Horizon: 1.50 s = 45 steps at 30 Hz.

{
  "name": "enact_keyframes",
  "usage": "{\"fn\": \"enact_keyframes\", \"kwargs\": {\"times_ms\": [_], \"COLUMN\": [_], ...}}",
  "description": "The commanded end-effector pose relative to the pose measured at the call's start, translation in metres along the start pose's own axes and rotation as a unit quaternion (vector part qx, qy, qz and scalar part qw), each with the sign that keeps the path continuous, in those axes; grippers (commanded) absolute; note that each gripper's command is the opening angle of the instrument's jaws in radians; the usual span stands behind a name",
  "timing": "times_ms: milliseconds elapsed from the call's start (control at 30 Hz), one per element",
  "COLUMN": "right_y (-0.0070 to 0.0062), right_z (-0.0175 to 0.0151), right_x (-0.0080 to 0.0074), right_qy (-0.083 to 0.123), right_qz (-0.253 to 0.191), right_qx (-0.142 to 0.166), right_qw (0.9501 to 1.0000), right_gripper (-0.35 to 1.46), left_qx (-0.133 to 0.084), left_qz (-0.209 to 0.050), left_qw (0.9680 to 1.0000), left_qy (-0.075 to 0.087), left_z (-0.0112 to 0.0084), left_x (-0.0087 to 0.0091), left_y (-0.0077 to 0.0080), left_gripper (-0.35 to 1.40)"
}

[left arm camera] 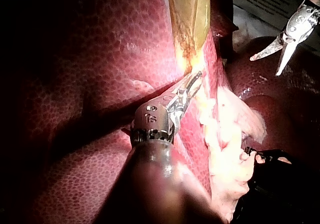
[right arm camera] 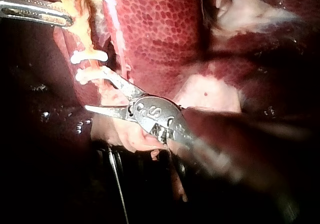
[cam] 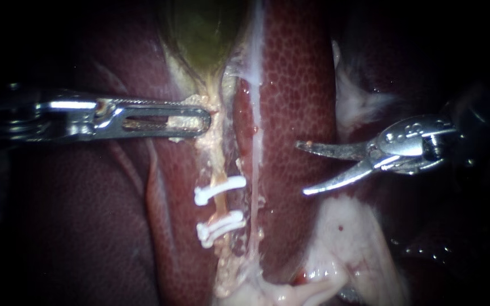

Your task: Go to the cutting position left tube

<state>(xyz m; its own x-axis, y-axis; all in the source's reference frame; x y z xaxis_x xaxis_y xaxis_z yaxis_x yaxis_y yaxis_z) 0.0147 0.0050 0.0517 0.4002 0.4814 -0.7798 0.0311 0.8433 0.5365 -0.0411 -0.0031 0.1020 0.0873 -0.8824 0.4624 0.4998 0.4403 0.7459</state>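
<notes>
Right instrument [cam: 301, 169]: blades gaping wide, holding nothing, over the liver [cam: 296, 85], well apart from the left tube [cam: 220, 205]. The tube runs straight down from the gallbladder [cam: 202, 28]. Best approach, I reckon, is square across it, between upper clip [cam: 220, 189] and lower clip [cam: 220, 225]. Left instrument [cam: 191, 120] clamps pale tissue [cam: 214, 133] above.
</notes>
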Motion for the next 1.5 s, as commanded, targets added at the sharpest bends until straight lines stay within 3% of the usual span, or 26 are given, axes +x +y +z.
{"fn": "enact_keyframes", "kwargs": {"times_ms": [33, 300, 633, 833, 1333, 1500], "right_y": [0.0, 0.0, 0.0, 0.0, 0.0, -0.0001], "right_z": [0.0, 0.0002, 0.0007, 0.0009, 0.0014, 0.0029], "right_x": [0.0, 0.0, 0.0002, 0.0003, 0.0004, -0.0005], "right_qy": [0.0, 0.0, 0.002, 0.003, 0.003, 0.004], "right_qz": [0.0, 0.0, 0.001, 0.001, 0.001, -0.002], "right_qx": [0.0, -0.001, -0.002, -0.003, -0.004, 0.001], "right_qw": [1.0, 1.0, 1.0, 1.0, 1.0, 1.0], "right_gripper": [1.4, 1.4, 1.42, 1.42, 1.43, 1.43], "left_qx": [0.0, 0.003, 0.0, -0.003, -0.003, -0.003], "left_qz": [0.0, -0.001, -0.008, -0.009, -0.009, -0.009], "left_qw": [1.0, 1.0, 1.0, 0.9999, 1.0, 1.0], "left_qy": [0.0, 0.002, 0.005, -0.003, -0.003, -0.003], "left_z": [0.0, -0.0008, -0.0044, -0.0061, -0.0064, -0.0064], "left_x": [0.0, -0.0004, -0.0031, -0.0043, -0.0043, -0.0043], "left_y": [0.0, 0.0002, -0.0002, -0.0004, -0.0003, -0.0003], "left_gripper": [-0.35, -0.35, -0.35, -0.35, -0.35, -0.35]}}
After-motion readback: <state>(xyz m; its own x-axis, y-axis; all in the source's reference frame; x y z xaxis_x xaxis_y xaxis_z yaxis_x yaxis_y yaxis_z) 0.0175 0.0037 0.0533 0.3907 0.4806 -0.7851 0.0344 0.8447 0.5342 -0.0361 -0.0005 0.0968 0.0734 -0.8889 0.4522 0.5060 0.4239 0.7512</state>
